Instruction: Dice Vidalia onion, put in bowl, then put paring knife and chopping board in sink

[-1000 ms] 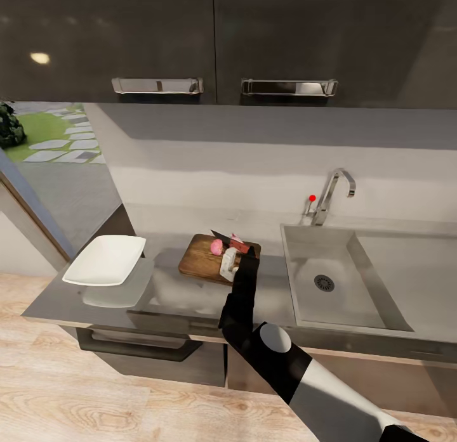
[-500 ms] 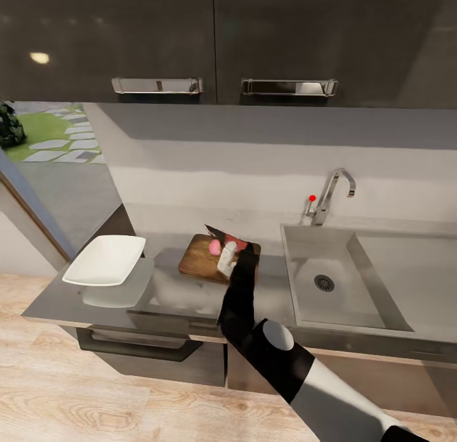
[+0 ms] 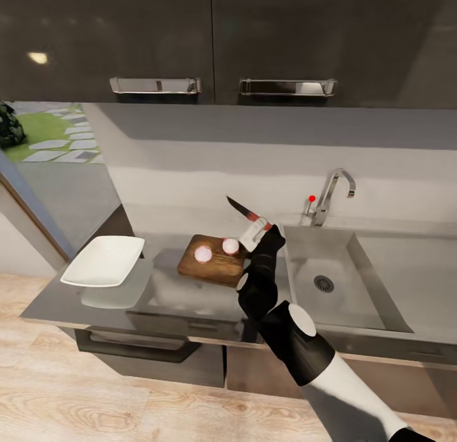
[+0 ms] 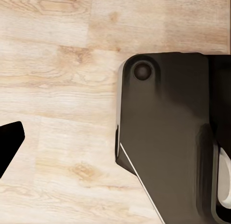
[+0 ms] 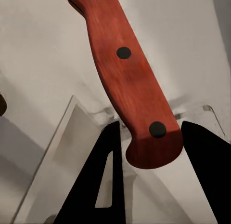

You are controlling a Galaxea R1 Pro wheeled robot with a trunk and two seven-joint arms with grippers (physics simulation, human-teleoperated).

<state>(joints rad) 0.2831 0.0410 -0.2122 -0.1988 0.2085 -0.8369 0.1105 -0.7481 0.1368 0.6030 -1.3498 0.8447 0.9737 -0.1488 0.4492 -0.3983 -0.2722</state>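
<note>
Head view: right gripper (image 3: pixel 257 228) clamps paring knife (image 3: pixel 246 213) raised above chopping board (image 3: pixel 212 260); two onion pieces (image 3: pixel 204 254) on board. Bowl (image 3: pixel 105 260) on countertop (image 3: pixel 158 296), sink (image 3: pixel 333 277) beside. Right wrist: handle pinched between fingers (image 5: pixel 108 176). Left wrist: floor (image 4: pixel 57 89); left jaws wide open, one black fingertip at left edge.

The right arm (image 3: pixel 279 328) has glossy black links, a white round joint cap and a white-grey upper segment. The right gripper (image 5: pixel 149 151) carries flat black fingers (image 5: pixel 103 180).

red-orange paring knife (image 3: pixel 249 215) handle, dark brown chopping board (image 3: pixel 214 259), white bowl (image 3: pixel 104 260)
</note>
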